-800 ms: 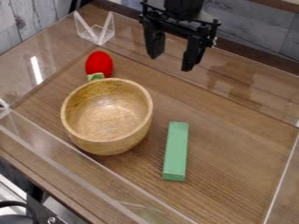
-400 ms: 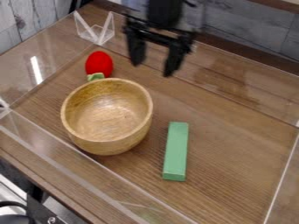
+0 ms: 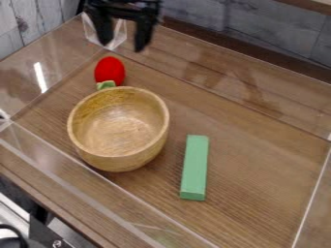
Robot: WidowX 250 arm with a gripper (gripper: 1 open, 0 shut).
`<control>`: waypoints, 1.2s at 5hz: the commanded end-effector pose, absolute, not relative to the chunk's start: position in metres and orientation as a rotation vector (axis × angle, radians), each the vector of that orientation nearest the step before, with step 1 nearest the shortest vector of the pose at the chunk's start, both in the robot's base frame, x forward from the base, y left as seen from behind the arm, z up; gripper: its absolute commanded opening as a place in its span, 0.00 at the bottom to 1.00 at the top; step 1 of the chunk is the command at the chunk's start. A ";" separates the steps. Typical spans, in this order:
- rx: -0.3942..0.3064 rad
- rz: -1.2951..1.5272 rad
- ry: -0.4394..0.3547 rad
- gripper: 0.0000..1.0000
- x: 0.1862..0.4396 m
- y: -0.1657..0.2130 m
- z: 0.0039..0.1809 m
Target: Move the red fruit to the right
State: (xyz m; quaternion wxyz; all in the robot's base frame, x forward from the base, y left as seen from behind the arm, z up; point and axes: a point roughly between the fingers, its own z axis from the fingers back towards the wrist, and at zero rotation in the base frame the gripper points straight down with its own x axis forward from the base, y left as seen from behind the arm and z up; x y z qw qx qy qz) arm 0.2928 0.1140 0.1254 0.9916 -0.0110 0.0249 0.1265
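The red fruit (image 3: 108, 70), a small glossy strawberry-like toy with a light green leafy end, lies on the wooden table just beyond the wooden bowl's far left rim. My gripper (image 3: 119, 35) hangs pointing down above and slightly behind the fruit, a short way to its right. Its two dark fingers (image 3: 141, 35) stand apart, open, with nothing between them and no contact with the fruit.
A wooden bowl (image 3: 119, 129) sits left of centre. A long green rectangular block (image 3: 195, 167) lies to its right. Clear plastic walls (image 3: 39, 77) fence the table on all sides. Bare wood stretches across the right half.
The gripper has travelled left across the back of the table, from right of centre to a spot above the red fruit. It stayed open. Fruit, bowl and block have not moved.
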 end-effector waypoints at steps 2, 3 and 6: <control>0.002 0.317 -0.059 1.00 0.317 0.151 0.137; 0.004 0.339 -0.068 1.00 0.321 0.159 0.133; 0.011 0.367 -0.089 1.00 0.329 0.170 0.125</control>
